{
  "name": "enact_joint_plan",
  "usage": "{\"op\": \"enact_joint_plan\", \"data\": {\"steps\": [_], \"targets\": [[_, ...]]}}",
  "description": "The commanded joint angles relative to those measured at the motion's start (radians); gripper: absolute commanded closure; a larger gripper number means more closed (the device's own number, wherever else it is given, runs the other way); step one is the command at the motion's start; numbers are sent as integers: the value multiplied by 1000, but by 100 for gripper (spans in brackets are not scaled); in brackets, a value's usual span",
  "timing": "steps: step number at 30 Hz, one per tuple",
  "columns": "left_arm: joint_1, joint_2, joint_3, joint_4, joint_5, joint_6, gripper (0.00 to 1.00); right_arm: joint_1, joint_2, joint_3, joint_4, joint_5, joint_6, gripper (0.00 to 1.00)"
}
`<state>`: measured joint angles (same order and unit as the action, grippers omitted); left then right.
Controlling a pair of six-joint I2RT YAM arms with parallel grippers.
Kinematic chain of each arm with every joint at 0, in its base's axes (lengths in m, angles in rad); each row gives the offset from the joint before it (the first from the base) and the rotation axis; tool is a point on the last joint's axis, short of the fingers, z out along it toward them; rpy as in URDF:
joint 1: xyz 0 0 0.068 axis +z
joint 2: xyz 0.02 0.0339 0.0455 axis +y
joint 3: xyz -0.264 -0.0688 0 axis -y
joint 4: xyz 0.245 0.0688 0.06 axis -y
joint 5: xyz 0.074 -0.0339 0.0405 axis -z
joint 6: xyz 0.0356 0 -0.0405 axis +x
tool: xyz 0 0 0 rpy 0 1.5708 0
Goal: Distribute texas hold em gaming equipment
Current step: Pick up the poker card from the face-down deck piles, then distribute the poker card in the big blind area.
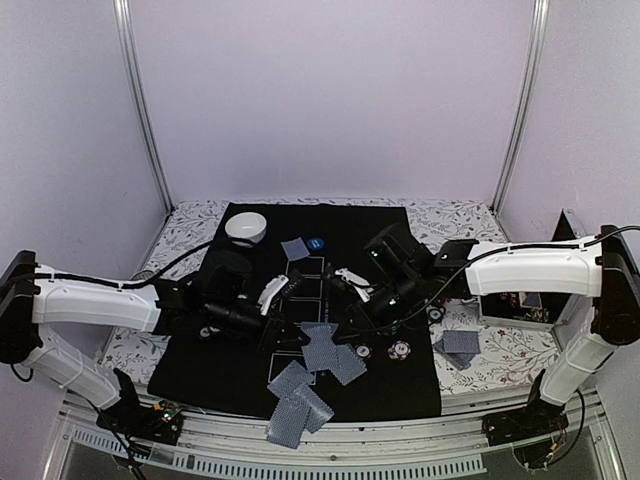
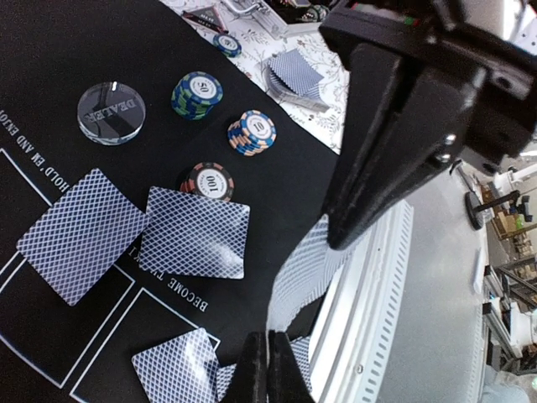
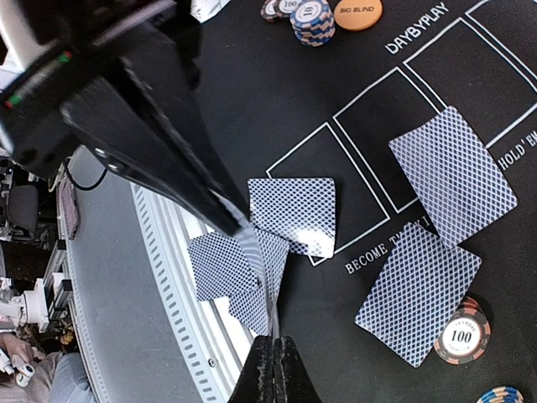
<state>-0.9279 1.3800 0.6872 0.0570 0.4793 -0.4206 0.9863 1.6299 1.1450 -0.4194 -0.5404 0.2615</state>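
Both grippers meet above the middle of the black mat (image 1: 400, 390). My left gripper (image 2: 268, 374) is shut on one edge of a grey-blue-backed playing card (image 2: 302, 269). My right gripper (image 3: 275, 374) is shut on the opposite edge of the same card (image 3: 267, 264), which is seen edge-on. In the top view the left gripper (image 1: 293, 290) and right gripper (image 1: 333, 283) face each other. Face-down cards (image 2: 195, 231) lie on the mat below. Teal (image 2: 198, 94), orange-blue (image 2: 252, 133) and dark "100" (image 2: 207, 180) chip stacks and a DEALER disc (image 2: 112, 112) sit nearby.
A white bowl (image 1: 246, 227), a card (image 1: 295, 248) and a blue disc (image 1: 316, 243) lie at the mat's back. Several cards (image 1: 300, 405) overhang the front edge. A card pile (image 1: 460, 342) and an open box (image 1: 510, 300) are at the right. An orange BIG BLIND disc (image 3: 358, 12) lies beside more chips.
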Motion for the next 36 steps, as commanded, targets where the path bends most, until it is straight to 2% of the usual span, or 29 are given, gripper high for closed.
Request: {"op": "enact_joint_plan", "data": {"steps": [1, 6, 9, 11, 14, 18, 22, 26, 28, 30, 32, 34, 35, 36], "targets": [[13, -81, -28, 8, -23, -7, 100, -33, -41, -44, 3, 26, 2, 98], [30, -146, -51, -21, -56, -32, 100, -75, -52, -74, 2, 45, 18, 98], [83, -191, -53, -59, -92, -68, 100, -93, -54, -76, -9, 61, 19, 98], [163, -236, -48, -142, -187, -110, 100, -103, -60, -76, -10, 63, 23, 98], [365, -317, -74, -252, -288, -180, 100, -106, -65, -49, -10, 76, 21, 98], [627, -381, -165, -204, -229, -231, 100, -110, -21, 46, -1, 97, 40, 98], [762, -342, -220, -162, -194, -231, 100, -116, 51, 169, 5, 94, 48, 98], [804, -287, -264, -101, -150, -240, 98, -120, 96, 239, 6, 92, 45, 98], [805, -269, -267, -98, -147, -235, 81, -121, 109, 258, 7, 84, 45, 98], [806, -265, -264, -109, -153, -235, 55, -120, 112, 265, 7, 77, 46, 98], [805, -276, -254, -136, -165, -240, 35, -121, 108, 262, 6, 78, 48, 98], [803, -297, -233, -179, -201, -232, 25, -121, 100, 256, 5, 88, 50, 98], [796, -314, -217, -205, -228, -225, 16, -121, 95, 253, 7, 94, 51, 98], [785, -334, -199, -230, -260, -220, 13, -121, 90, 250, 7, 101, 51, 98]]}}
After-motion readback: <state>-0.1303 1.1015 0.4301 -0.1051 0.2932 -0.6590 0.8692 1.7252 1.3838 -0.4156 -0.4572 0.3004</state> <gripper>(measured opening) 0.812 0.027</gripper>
